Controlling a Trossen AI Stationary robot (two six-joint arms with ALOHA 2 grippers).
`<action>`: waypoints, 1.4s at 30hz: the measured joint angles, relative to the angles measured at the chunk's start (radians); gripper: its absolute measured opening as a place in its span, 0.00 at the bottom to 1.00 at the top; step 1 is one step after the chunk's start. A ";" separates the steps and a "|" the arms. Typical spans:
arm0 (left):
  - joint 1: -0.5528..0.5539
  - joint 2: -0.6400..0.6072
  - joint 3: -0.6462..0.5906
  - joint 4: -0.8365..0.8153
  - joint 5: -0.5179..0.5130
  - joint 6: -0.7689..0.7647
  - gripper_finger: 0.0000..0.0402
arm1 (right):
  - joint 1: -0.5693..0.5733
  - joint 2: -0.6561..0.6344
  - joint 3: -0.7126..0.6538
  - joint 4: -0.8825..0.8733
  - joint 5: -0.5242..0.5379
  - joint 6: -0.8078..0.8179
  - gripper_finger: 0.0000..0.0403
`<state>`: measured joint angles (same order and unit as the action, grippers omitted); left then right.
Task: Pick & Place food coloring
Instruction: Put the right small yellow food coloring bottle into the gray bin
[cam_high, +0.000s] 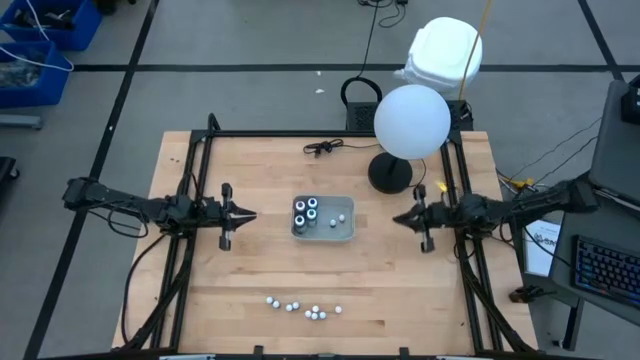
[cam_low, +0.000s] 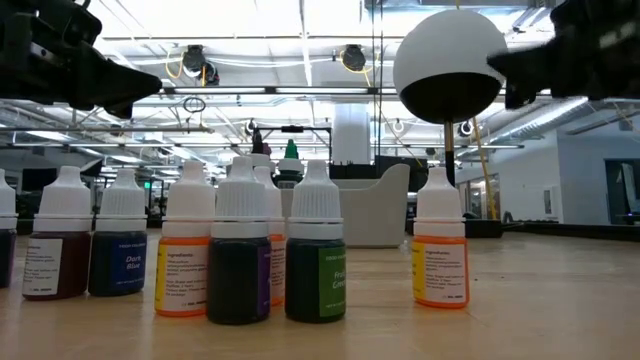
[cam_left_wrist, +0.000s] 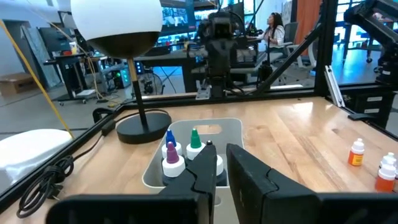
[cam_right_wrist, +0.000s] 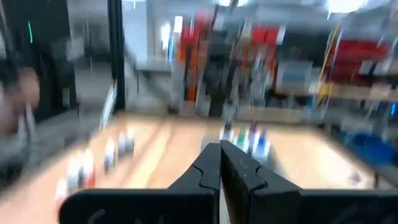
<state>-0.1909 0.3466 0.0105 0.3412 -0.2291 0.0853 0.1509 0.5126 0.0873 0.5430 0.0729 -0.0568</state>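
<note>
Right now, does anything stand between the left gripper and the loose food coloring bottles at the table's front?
Nothing visible does. The left gripper hangs left of the grey tray; the loose bottles stand on bare wood toward the front edge, apart from the tray.

From my station I see a light wooden butcher-block table (cam_high: 250, 270) standing on a grey concrete floor (cam_high: 250, 60) marked with dark lines. A white globe lamp on a black round base (cam_high: 411, 122) stands at the table's far edge. Blue plastic bins (cam_high: 40, 40) sit in one floor corner. Beyond the table, I see ceiling strip lights (cam_low: 250, 40), exposed pipework, and a seated person (cam_left_wrist: 273, 28) at a desk.
</note>
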 joint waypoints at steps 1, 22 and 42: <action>0.000 0.000 0.000 0.000 0.000 -0.006 0.12 | 0.036 0.039 0.021 -0.018 0.038 -0.008 0.00; 0.000 0.000 0.000 -0.029 0.001 -0.059 0.12 | 0.368 1.216 1.347 -1.055 0.108 0.096 0.00; 0.000 0.000 0.000 -0.042 0.024 -0.064 0.12 | 0.415 1.481 1.545 -1.074 0.055 0.084 0.25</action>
<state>-0.1913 0.3466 0.0109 0.2989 -0.2055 0.0212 0.5655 1.9934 1.6319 -0.5307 0.1277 0.0275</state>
